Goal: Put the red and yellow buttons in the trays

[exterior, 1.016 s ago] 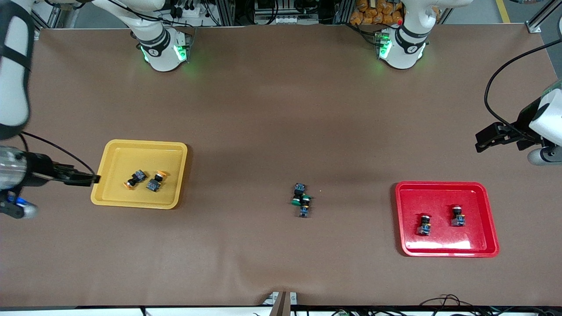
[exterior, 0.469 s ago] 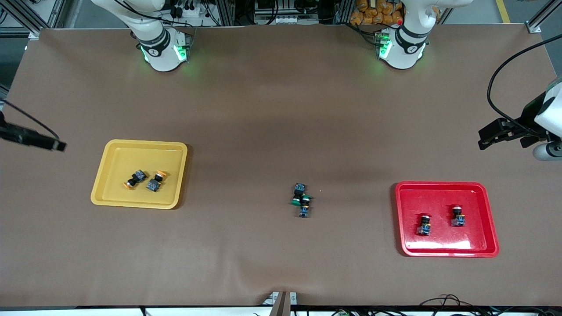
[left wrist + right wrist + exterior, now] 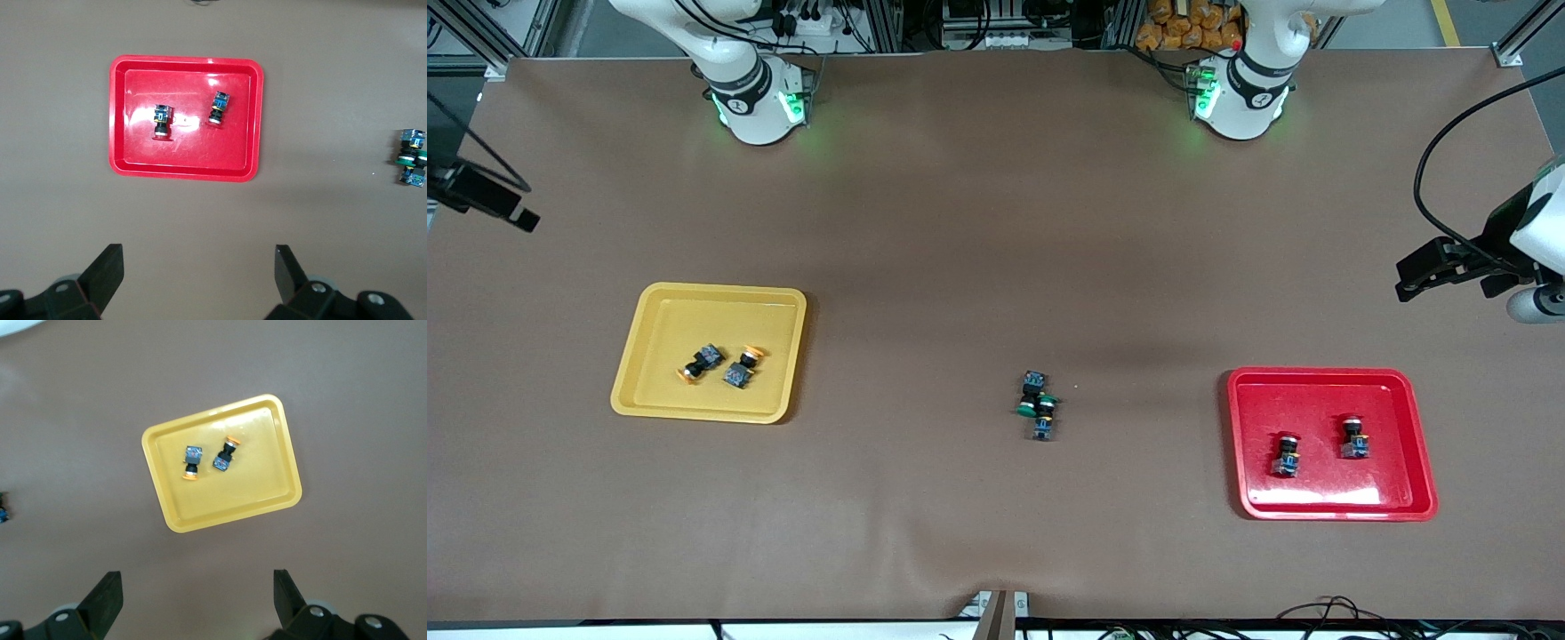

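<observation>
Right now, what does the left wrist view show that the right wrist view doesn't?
Only the left wrist view: the red tray holding two red buttons, the left gripper with jaws open, and both green-capped buttons whole on the bare table.

Only the right wrist view: the yellow tray holding two yellow buttons, and the right gripper with jaws open.

Both: the brown table.

Brown table (image 3: pixel 960 222): yellow tray (image 3: pixel 633 373), red tray (image 3: pixel 1421 444), green-capped switches (image 3: pixel 1038 405).

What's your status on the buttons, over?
Left end effector and right end effector open, both over bare table. Two yellow buttons in yellow tray, two red buttons in red tray. Nothing obstructing.
</observation>
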